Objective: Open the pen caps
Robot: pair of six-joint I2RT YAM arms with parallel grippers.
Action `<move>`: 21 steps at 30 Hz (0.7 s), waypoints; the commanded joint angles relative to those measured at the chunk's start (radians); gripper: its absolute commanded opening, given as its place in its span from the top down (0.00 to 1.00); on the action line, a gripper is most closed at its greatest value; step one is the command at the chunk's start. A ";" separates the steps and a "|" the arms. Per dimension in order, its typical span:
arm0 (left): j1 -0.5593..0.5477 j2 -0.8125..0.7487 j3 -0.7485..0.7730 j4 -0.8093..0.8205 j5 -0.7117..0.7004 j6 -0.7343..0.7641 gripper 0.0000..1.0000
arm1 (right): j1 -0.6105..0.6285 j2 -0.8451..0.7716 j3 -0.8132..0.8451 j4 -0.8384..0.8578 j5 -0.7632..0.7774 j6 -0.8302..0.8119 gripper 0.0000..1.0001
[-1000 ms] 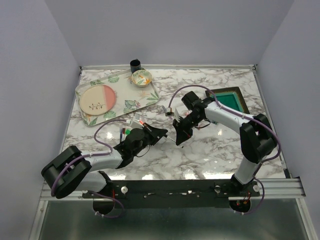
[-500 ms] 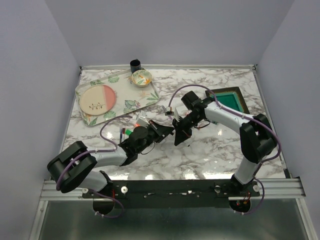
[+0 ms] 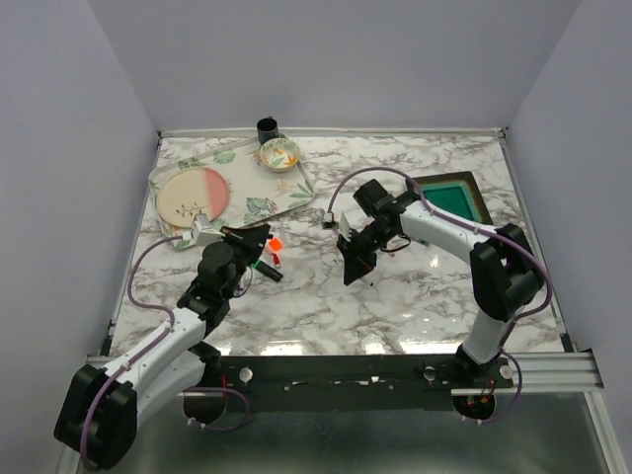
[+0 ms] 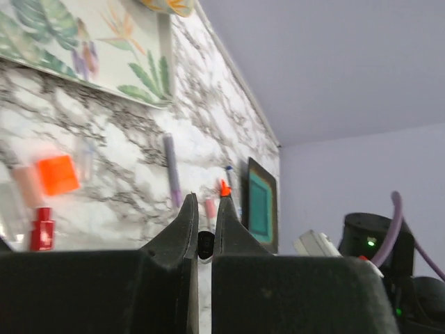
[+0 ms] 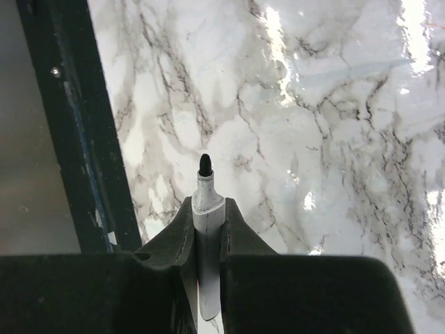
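My right gripper [image 3: 353, 274] is shut on a white pen [image 5: 206, 209], held above the table with its bare black tip [image 5: 206, 164] pointing left along the near edge. My left gripper [image 3: 259, 235] is shut on a small black pen cap [image 4: 205, 245], held left of centre and apart from the right gripper. An orange cap [image 3: 276, 243] lies just beyond the left fingertips and also shows in the left wrist view [image 4: 57, 174], with a red cap [image 4: 43, 228] near it. A black highlighter [image 3: 268, 270] with a green end lies below. A purple pen [image 4: 171, 170] and a pink pen [image 4: 210, 207] lie farther off.
A leaf-patterned tray [image 3: 281, 193] holds a pink plate [image 3: 193, 197] and a small bowl [image 3: 279, 153] at the back left, with a black cup [image 3: 268, 127] behind it. A green-framed square [image 3: 449, 196] lies at the right. The table's dark front rail [image 5: 66, 132] is some way from the white pen's tip.
My left gripper has pulled away to the left from the right gripper, carrying the black cap with it. The white pen's black tip is now bare. The right gripper has barely moved.
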State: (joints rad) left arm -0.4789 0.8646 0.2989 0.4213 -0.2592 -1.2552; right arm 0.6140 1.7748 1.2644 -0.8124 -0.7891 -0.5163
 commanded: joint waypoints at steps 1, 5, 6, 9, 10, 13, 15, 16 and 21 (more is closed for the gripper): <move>0.052 -0.012 0.032 -0.219 -0.012 0.137 1.00 | -0.017 -0.046 -0.033 0.071 0.213 0.044 1.00; 0.109 0.059 0.055 -0.299 0.006 0.252 1.00 | -0.109 -0.075 -0.046 0.122 0.280 0.084 0.99; 0.117 0.098 0.059 -0.305 0.012 0.273 1.00 | -0.124 -0.083 -0.051 0.130 0.286 0.090 0.99; 0.143 0.184 0.075 -0.280 0.032 0.318 1.00 | -0.168 -0.109 -0.065 0.148 0.301 0.099 0.99; 0.148 0.207 0.089 -0.270 0.041 0.327 0.99 | -0.174 -0.117 -0.063 0.148 0.306 0.101 0.99; 0.163 0.298 0.127 -0.243 0.070 0.349 0.94 | -0.194 -0.124 -0.066 0.153 0.312 0.105 0.98; 0.164 0.359 0.149 -0.237 0.080 0.358 0.92 | -0.204 -0.123 -0.068 0.159 0.327 0.111 0.98; 0.171 0.379 0.167 -0.236 0.090 0.365 0.89 | -0.209 -0.118 -0.065 0.159 0.350 0.116 0.98; 0.180 0.474 0.203 -0.217 0.110 0.387 0.78 | -0.250 -0.098 -0.068 0.186 0.428 0.140 0.95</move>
State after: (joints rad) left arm -0.3119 1.2778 0.4641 0.1795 -0.1829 -0.9199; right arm 0.4011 1.6699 1.2102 -0.6704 -0.4606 -0.4076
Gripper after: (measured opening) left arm 0.185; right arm 0.173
